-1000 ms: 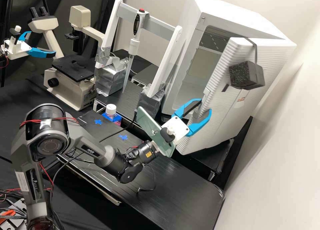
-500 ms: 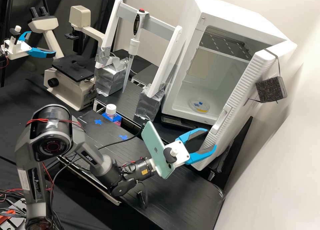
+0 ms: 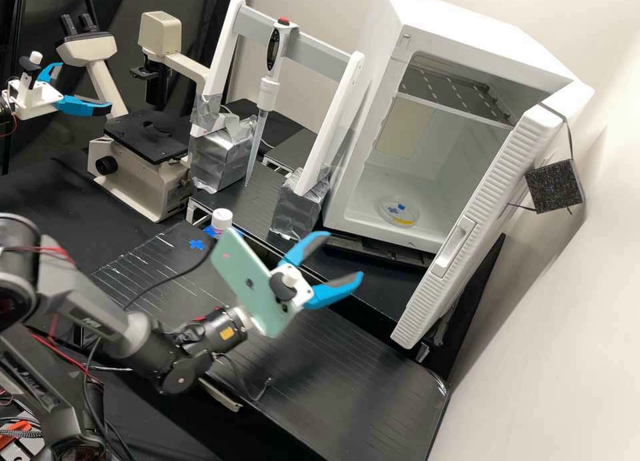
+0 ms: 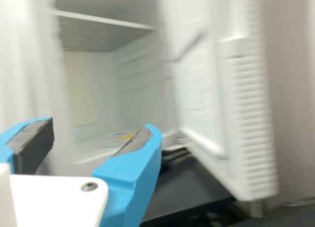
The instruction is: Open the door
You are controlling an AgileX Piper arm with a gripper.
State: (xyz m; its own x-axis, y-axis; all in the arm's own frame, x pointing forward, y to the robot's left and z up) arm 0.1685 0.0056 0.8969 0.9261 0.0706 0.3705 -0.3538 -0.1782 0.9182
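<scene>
The white, ridged door (image 3: 477, 224) stands wide open, swung out from the opening of the white box-shaped cabinet (image 3: 497, 41), with the cabinet's interior exposed. A pale, recessed handle (image 3: 453, 247) sits along the door's free edge. A black, rough-textured foam block (image 3: 555, 186) is strapped to the door's outer face by a thin dark band.

The white gripper (image 3: 343, 255) with 2 bright blue fingers (image 3: 333, 291) is above the black, grooved counter (image 3: 360, 374), in front of the cabinet and apart from the door. Its jaws are spread, with nothing between them; the wrist view also shows a wide gap, with dark grey pads (image 4: 135, 142) on the inner sides. A flat, pale green phone (image 3: 250, 281) is mounted just behind the gripper.

Inside the cabinet, a round, clear dish (image 3: 399, 213) with blue and yellow marks lies on the floor, below 1 dark, slotted shelf (image 3: 457, 94).

Beside the cabinet, a white frame with 2 uprights (image 3: 331, 124) carries a slim grey-white pipette (image 3: 269, 91), tip down. Next to it stands a cream and black microscope (image 3: 137, 174).
</scene>
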